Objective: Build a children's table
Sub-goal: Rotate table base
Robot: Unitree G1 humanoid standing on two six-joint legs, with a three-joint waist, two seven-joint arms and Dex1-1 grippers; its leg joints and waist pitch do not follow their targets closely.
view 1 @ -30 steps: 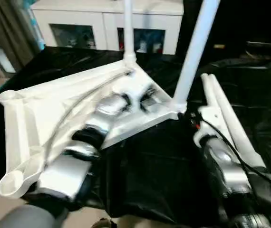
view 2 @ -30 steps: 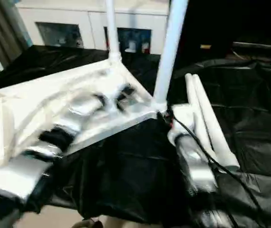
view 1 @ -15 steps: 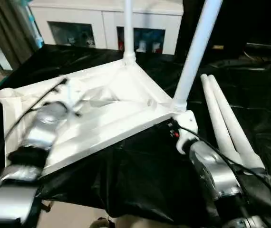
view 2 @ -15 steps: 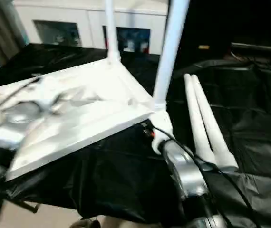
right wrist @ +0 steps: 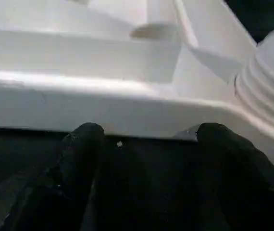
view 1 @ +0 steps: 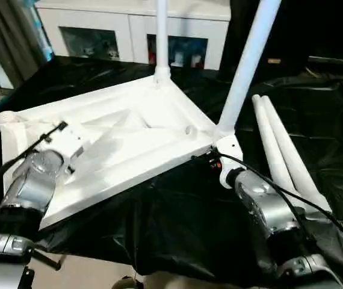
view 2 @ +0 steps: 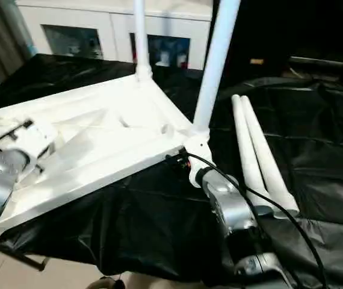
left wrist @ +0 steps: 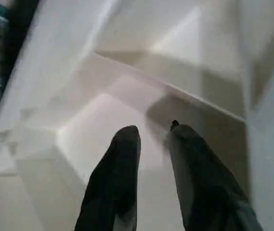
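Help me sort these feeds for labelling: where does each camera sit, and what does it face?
Left eye: on the head, looking down at the upturned table top, two fitted legs and two loose legs; both silver forearms show.
Right eye: the same scene from slightly aside.
Left wrist: along the left gripper, over the ribbed underside.
Right wrist: along the open right gripper, facing the top's edge beside a corner socket.
Shared: every view catches the white table top.

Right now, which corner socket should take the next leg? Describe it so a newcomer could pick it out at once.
On the black-draped work table lies the upturned white tabletop, two legs already standing at its far and right corners. Follow its left edge to the far-left corner: the round open socket there. Unlike those two corners, it holds no leg.
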